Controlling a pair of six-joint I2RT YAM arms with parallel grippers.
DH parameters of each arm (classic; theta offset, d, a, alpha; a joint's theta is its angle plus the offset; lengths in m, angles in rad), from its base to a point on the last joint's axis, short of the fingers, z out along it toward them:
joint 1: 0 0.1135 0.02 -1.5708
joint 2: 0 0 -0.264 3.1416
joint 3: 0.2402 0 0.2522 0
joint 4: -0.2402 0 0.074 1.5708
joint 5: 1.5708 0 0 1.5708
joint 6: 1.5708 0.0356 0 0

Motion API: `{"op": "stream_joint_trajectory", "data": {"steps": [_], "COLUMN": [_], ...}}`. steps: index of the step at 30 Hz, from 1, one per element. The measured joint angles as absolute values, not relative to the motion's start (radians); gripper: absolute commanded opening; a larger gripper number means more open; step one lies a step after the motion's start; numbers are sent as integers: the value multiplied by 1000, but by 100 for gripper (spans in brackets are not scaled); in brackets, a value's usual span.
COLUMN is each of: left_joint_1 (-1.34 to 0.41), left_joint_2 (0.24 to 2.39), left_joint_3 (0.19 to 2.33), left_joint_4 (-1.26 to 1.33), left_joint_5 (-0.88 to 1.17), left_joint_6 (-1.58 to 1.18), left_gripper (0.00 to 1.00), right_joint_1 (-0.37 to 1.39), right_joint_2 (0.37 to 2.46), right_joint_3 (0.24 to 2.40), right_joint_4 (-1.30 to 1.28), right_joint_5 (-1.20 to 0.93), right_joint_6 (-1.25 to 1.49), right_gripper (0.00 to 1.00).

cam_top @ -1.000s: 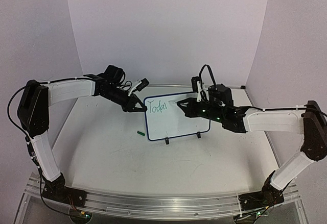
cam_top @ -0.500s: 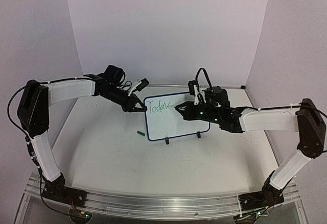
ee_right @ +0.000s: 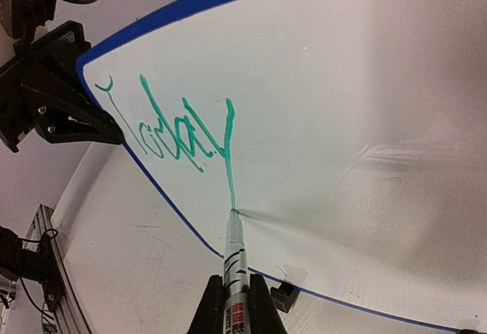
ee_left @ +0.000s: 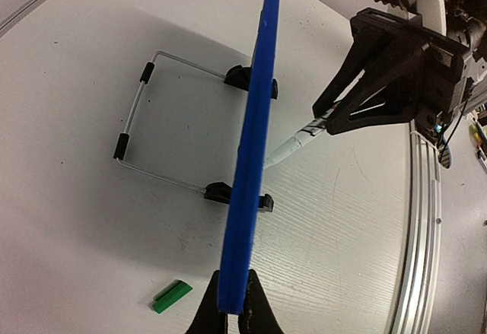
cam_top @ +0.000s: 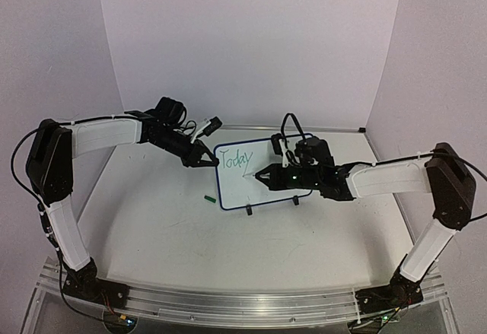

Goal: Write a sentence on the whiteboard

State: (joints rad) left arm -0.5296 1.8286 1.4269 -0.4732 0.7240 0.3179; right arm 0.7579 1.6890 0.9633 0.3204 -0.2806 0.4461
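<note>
— Green ink (ee_right: 175, 132) spells "Today", high on the left of the board (cam_top: 236, 189). Where does the board stand?
— Upright on its wire stand (ee_left: 141, 125), in the middle of the table (cam_top: 152, 227), between the two arms. The left gripper (ee_left: 231, 313) is clamped on the board's left edge, with the blue rim pinched between its fingers. The right gripper (ee_right: 234, 307) is clamped on the marker (ee_right: 233, 246). The marker's tip touches the white face at the foot of the y's long tail.
— What could spoil it?
— Pressure, first. The board is held on one side only, and the tip presses nearer the middle. Too hard a push could swing the free right side back or rock the stand. The stroke would then skip or wobble.
— And the marker?
— A fair length of barrel sticks out past the fingers. Drag across the board could tilt it in the grip, and the letters would go crooked.
— Anything about the layout?
— The tail runs well down into the room a second line would want, so later words could cross it. The right arm also lies in front of the board's right part. If it passes close over "Today", it could smear the ink.
— The green cap (ee_left: 170, 296)?
— It lies on the table near the board's left end, apart from both grippers. Little danger there.
</note>
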Motion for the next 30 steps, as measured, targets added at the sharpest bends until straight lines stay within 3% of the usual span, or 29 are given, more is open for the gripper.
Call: {"op": "stream_joint_trajectory", "data": {"steps": [14,30], "left_joint_1": [-530,-531], "left_joint_2": [1829,1829], "left_joint_3": [1427,1427], "left_joint_4": [-474,-474], "left_joint_5": [723,723], "left_joint_6": [318,318], "left_gripper": [0,0], "right_joint_1": [756,753], "right_joint_2": [1489,1536], "right_joint_3": [957,964], "right_joint_4": [332,319], "right_joint_5": [-194,-108], "right_joint_6": [433,419], "right_gripper": [0,0]}}
